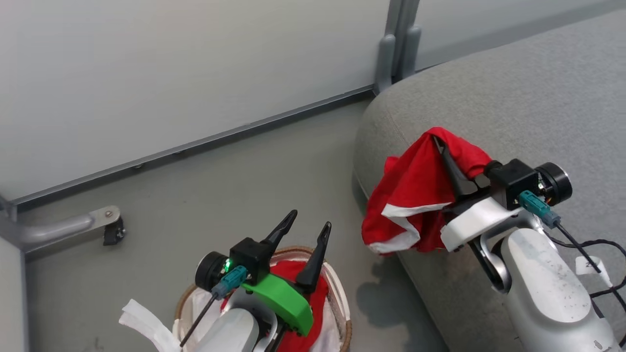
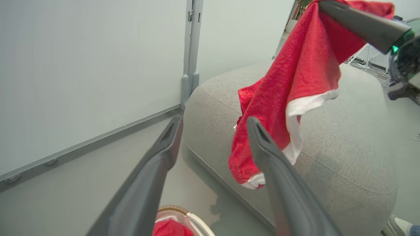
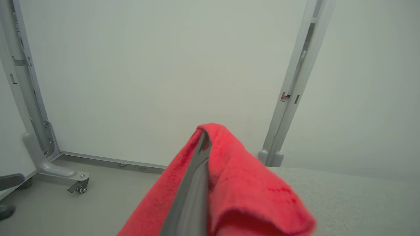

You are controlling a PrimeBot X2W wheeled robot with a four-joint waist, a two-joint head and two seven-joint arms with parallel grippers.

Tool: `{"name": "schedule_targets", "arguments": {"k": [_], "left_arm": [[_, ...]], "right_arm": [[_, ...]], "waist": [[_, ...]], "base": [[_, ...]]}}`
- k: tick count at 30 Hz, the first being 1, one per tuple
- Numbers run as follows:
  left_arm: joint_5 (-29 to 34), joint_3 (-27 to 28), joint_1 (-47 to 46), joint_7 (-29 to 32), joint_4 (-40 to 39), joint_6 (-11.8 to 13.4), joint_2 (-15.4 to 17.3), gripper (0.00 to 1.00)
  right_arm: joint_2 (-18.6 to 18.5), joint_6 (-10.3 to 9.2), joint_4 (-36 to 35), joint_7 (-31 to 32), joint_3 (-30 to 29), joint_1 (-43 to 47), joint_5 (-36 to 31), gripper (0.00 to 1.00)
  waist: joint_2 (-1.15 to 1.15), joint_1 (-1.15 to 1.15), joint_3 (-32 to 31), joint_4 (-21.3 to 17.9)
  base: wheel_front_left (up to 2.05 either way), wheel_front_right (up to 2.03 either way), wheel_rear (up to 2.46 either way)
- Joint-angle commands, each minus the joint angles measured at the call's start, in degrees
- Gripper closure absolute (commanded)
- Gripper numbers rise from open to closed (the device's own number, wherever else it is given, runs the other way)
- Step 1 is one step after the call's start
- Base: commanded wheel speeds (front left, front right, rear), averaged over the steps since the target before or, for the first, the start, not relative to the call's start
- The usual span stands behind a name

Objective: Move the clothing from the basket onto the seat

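A red garment with white trim (image 1: 415,195) hangs from my right gripper (image 1: 436,140), which is shut on it above the far-left part of the grey seat (image 1: 513,98). The same clothing drapes over the gripper's fingers (image 3: 197,177) in the right wrist view and dangles over the seat (image 2: 344,147) in the left wrist view as the red cloth (image 2: 288,91). My left gripper (image 1: 310,222) stands open above the basket (image 1: 342,303), nothing between its fingers. More red clothing (image 1: 296,274) lies in the basket, partly hidden by the left wrist; it also shows as a red heap (image 2: 172,227).
A white strip shows at the basket's left side. Grey partition panels stand behind, with a caster foot (image 1: 110,227) at left and a post (image 1: 398,44) by the seat's corner. Grey floor lies between basket and seat. A shoe (image 2: 398,226) shows at lower right.
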Motion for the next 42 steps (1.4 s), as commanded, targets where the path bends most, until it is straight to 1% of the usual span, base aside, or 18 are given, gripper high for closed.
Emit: {"name": "schedule_targets", "arguments": {"k": [1, 5, 8, 12, 16, 21, 25, 28, 32, 37, 42], "left_arm": [[0.4, -0.1, -1.3, -0.1, -0.3, -0.2, 0.5, 0.00], [0.6, -1.2, -2.3, -0.1, -0.6, -0.2, 0.9, 0.00], [0.8, -1.6, -3.2, -0.1, -0.6, -0.2, 1.2, 0.00], [1.1, -2.1, -4.9, -0.1, -1.1, -0.2, 1.8, 0.00], [1.4, -2.1, -6.5, -0.1, -1.6, -0.2, 2.7, 0.00], [1.9, -2.8, -9.1, -0.1, -3.1, -0.2, 3.9, 0.00], [2.7, -2.6, -11.1, -0.1, -4.5, -0.2, 5.1, 0.00], [3.7, -2.6, -12.3, -0.1, -5.2, -0.2, 6.2, 0.00], [4.7, -2.1, -13.7, -0.1, -6.4, -0.2, 7.2, 0.00], [5.9, -2.3, -15.0, 0.0, -7.0, -0.2, 7.9, 0.00], [6.3, -2.6, -15.8, -0.1, -6.7, -0.2, 7.8, 0.00]], "right_arm": [[0.0, -0.06, -0.6, -0.1, -0.6, 0.4, -0.5, 1.00], [0.2, -0.06, -1.4, -0.1, -2.3, -0.3, -0.7, 1.00], [-0.1, -0.06, -1.5, -0.1, -2.7, -1.8, -0.9, 1.00], [-1.6, -0.07, -0.9, -0.1, -3.2, -5.2, -1.1, 1.00], [-3.7, -0.07, 0.4, -0.1, -4.1, -11.0, -1.2, 1.00], [-8.1, -0.07, 2.9, -0.1, -6.8, -20.0, -2.9, 1.00], [-12.8, -0.07, 4.7, -0.1, -8.6, -27.3, -3.4, 1.00], [-16.0, -0.07, 7.3, -0.1, -10.6, -31.9, -5.3, 1.00], [-18.9, -0.07, 10.1, -0.1, -13.4, -36.8, -6.5, 1.00], [-20.0, -0.07, 14.5, -0.1, -18.4, -37.3, -8.5, 1.00], [-18.0, -0.07, 19.0, -0.1, -23.3, -32.7, -9.7, 1.00]], "waist": [[0.00, 0.00, 3.0, -5.0], [0.00, 0.00, 4.6, -6.6], [0.00, 0.00, 6.0, -6.9], [0.00, 0.00, 8.7, -6.4], [0.00, 0.00, 12.1, -5.3], [0.00, 0.00, 16.8, -2.8], [0.00, 0.00, 21.2, -0.8], [0.00, 0.00, 23.9, 0.6], [0.00, 0.00, 27.3, 1.9], [0.00, 0.00, 30.6, 3.1], [0.00, 0.00, 32.8, 3.8]], "base": [[0.00, 0.00, 0.00], [0.00, 0.00, 0.00], [0.00, 0.00, 0.00], [0.00, 0.00, 0.00], [0.00, 0.00, 0.00], [0.00, 0.00, 0.00], [0.00, 0.00, 0.00], [0.00, 0.00, 0.00], [0.00, 0.00, 0.00], [0.00, 0.00, 0.00], [0.00, 0.00, 0.00]]}}
